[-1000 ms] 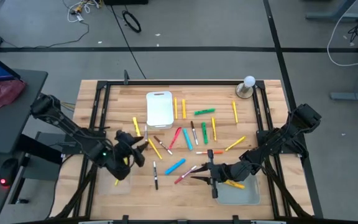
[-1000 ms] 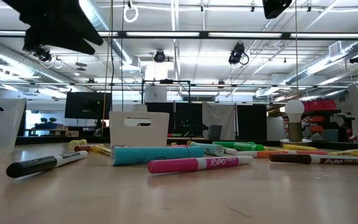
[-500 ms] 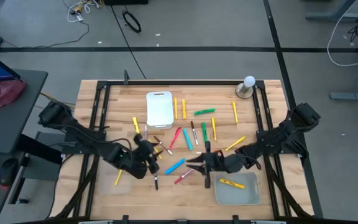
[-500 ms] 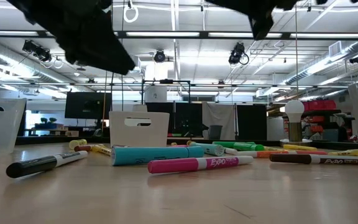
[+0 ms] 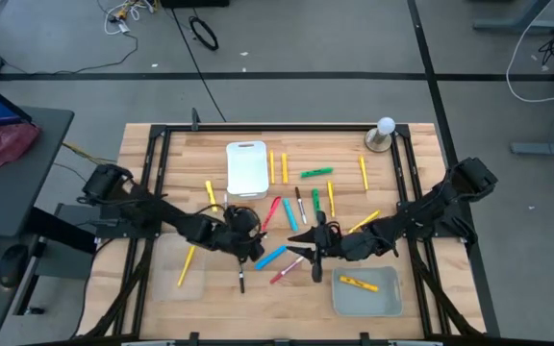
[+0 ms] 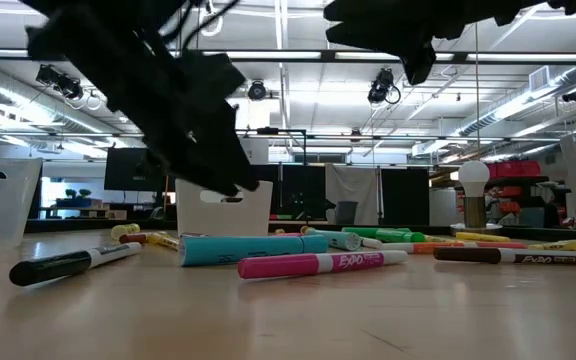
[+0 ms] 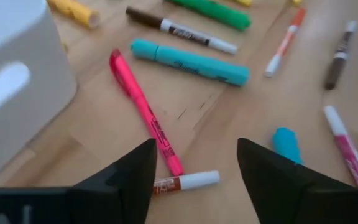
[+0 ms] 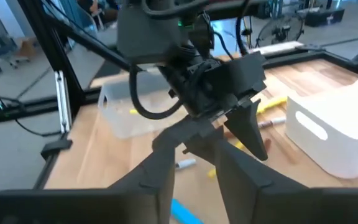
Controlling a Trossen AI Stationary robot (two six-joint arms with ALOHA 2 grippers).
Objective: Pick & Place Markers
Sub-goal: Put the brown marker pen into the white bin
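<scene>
- Markers [image 5: 291, 207] lie scattered mid-table, near the white tray [image 5: 246, 169]; one yellow marker [image 5: 355, 284] lies in the clear tray [image 5: 385, 300].
- Left gripper [image 7: 194, 168] hovers above them, fingers spread, empty.
- Right gripper [image 5: 308, 248] hangs close beside it, fingers slightly parted, empty.

"EXPO" on pink marker [image 6: 320, 264]
</scene>
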